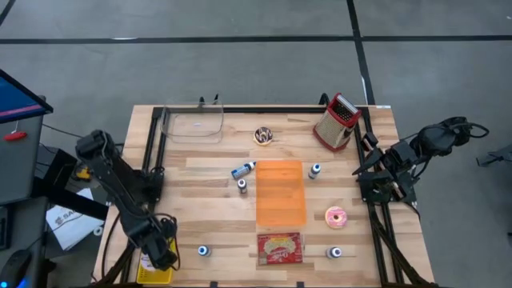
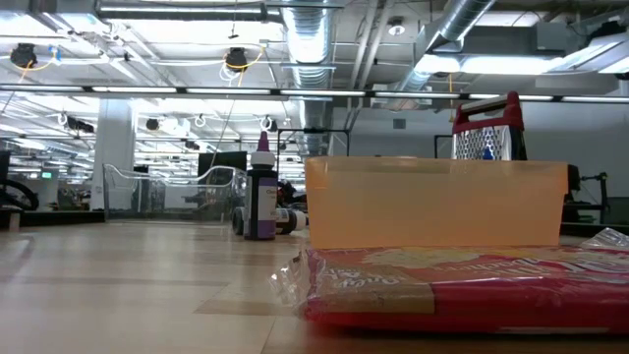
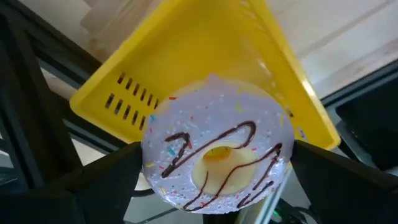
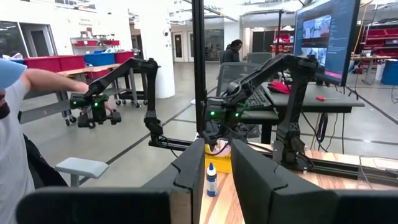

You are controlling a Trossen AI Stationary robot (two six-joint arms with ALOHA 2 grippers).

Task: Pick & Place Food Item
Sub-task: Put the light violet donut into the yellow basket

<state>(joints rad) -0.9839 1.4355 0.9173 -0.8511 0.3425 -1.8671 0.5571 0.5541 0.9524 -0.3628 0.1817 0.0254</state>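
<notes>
The food being moved is a round toy donut with pale purple icing, coloured sprinkles and brown squiggles (image 3: 214, 152), and the left gripper (image 3: 214, 165) has it pinched between its two dark fingers — one finger on each side, so the donut cannot slip out. It is right above a yellow plastic basket with slots in its side (image 3: 186, 50), which sits at the table's near left corner, well away from the orange see-through plastic bin (image 1: 281, 193) in the middle of the wooden table (image 1: 200, 184). I think the donut is let go over the basket because that is where it should be dropped; the fingers are already open. The drop looks easy, but the donut could bounce off the rim if it is off to one side. Near the orange bin lie other foods: a pink donut (image 1: 336, 217) to its right, a chocolate donut (image 1: 263, 136) beyond its far end, and a red snack packet (image 1: 279, 248) at its near end. Small blue-capped bottles (image 1: 242, 185) stand around the bin too. A red-handled metal grater (image 1: 337, 121) and a clear plastic tub (image 1: 193, 123) sit farther back. The right gripper (image 4: 214, 171) waits at the table's right edge — fingers a little apart, holding nothing.
</notes>
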